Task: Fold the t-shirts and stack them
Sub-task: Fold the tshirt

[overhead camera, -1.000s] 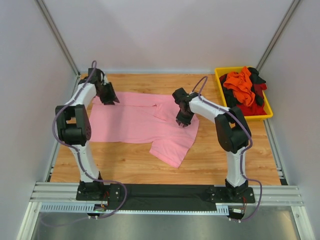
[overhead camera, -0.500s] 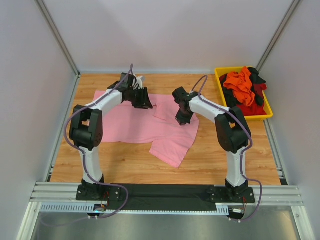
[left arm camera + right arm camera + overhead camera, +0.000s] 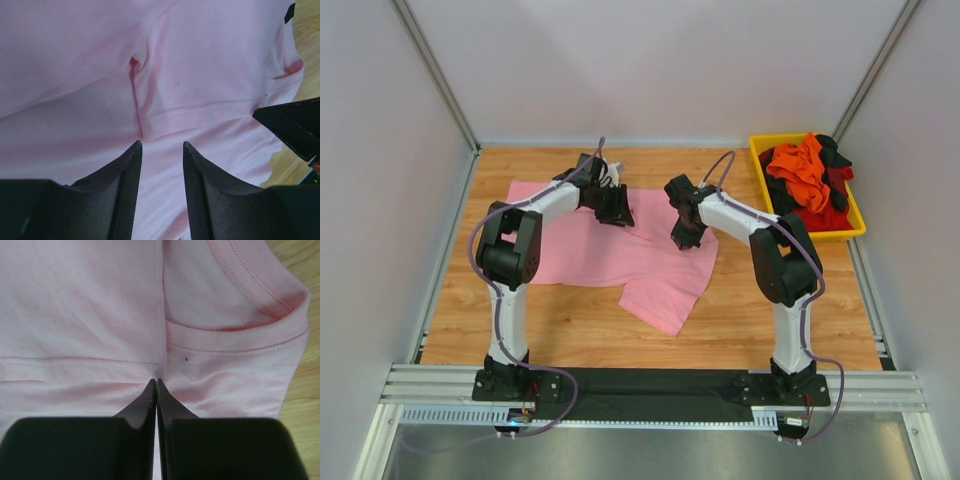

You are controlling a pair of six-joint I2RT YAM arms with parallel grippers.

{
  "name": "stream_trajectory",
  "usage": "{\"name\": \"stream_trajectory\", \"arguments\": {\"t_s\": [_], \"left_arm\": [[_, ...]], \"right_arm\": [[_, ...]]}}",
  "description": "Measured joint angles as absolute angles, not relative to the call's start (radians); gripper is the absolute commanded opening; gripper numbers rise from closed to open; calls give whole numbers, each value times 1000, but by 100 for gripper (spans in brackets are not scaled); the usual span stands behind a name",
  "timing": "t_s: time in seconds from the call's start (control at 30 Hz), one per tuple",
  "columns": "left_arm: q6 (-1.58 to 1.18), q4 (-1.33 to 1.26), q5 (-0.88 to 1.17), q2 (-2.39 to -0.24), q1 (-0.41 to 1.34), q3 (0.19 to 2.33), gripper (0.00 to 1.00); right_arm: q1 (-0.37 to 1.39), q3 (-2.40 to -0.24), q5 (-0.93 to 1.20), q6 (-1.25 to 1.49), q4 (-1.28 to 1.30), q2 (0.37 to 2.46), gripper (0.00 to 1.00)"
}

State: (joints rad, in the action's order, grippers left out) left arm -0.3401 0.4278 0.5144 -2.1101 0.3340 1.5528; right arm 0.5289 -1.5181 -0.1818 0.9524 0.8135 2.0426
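my left claw [image 3: 160,146] hovers, parted, over the pink t-shirt [image 3: 580,255] spread on the table [image 3: 760,320], ready to pinch a hem; my right claw [image 3: 156,382], pressed closed, rests on a seam, likely pinning the cloth.

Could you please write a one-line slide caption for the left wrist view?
Left gripper, fingers apart, poised over a sleeve hem of the pink t-shirt.

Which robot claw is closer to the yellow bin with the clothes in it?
The right claw. It is on the pink t-shirt's side nearest the yellow bin; the left claw is over the shirt farther away, beyond the right one.
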Motion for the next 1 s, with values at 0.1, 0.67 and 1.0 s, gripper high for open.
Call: {"name": "stream_trajectory", "arguments": {"t_s": [0.1, 0.67, 1.0], "left_arm": [[-338, 429, 514, -2129, 346, 1567, 44], [-334, 444, 477, -2198, 369, 1620, 39], [-334, 451, 477, -2213, 373, 1636, 34]], "right_arm": [[529, -1518, -182, 952, 810, 2042, 0], [529, -1517, -181, 942, 812, 2042, 17], [529, -1517, -182, 943, 822, 2042, 20]]}}
